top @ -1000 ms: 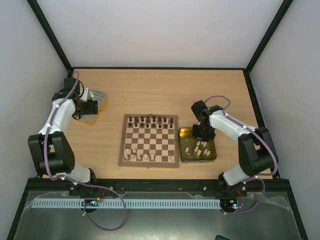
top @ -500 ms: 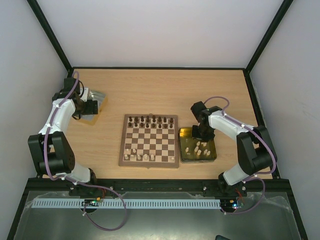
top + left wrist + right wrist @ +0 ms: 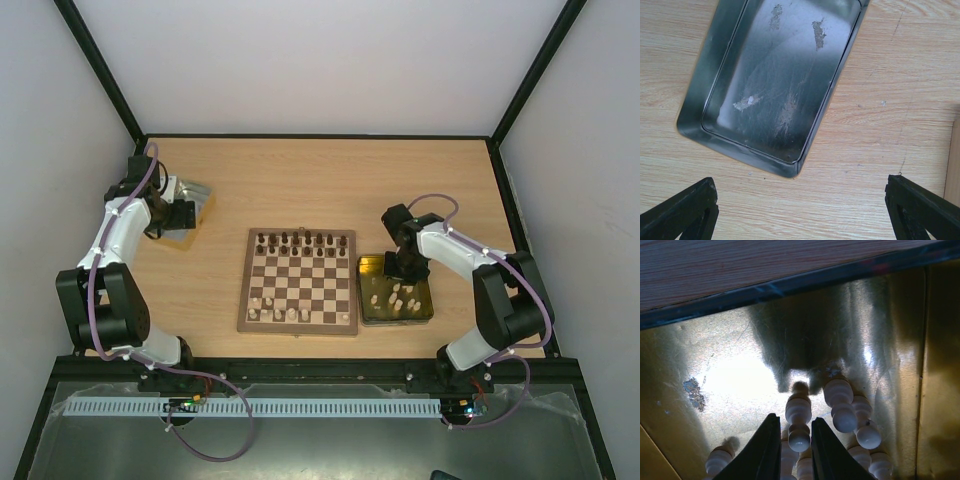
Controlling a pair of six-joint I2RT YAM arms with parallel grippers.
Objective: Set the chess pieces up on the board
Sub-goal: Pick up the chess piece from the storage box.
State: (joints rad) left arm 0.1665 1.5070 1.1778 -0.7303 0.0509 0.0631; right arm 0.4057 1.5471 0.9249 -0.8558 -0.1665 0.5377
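Board [image 3: 297, 282] mid desk [image 3: 300, 180] in top view. Dark pieces [image 3: 300, 240] lined along far rows, a few cream pieces [image 3: 280, 313] on near row. Gold tray [image 3: 366, 266] just right of board, more cream pieces inside. Right claw [image 3: 402, 270] down over far end of gold tray. Silver tray [image 3: 200, 195] far left, well apart from board, with left claw [image 3: 183, 215] over its near end.

Left wrist: left claw [image 3: 798, 181] released, fingers [image 3: 685, 212] spread wide with nothing between. Hovering over bare desk [image 3: 865, 125] just past one corner of silver tray [image 3: 775, 90]. Tray floor scuffed and dull.

Right wrist: right claw [image 3: 795, 418] low inside gold tray [image 3: 715, 370], fingers [image 3: 765, 450] narrow. One cream piece [image 3: 799, 412] lying between them, close on both sides. Firm grasp or only flanking, cannot tell. Other cream pieces [image 3: 845, 410] lying just right of it, bunched and touching. Dark tray rim and desk [image 3: 740, 265] across top.
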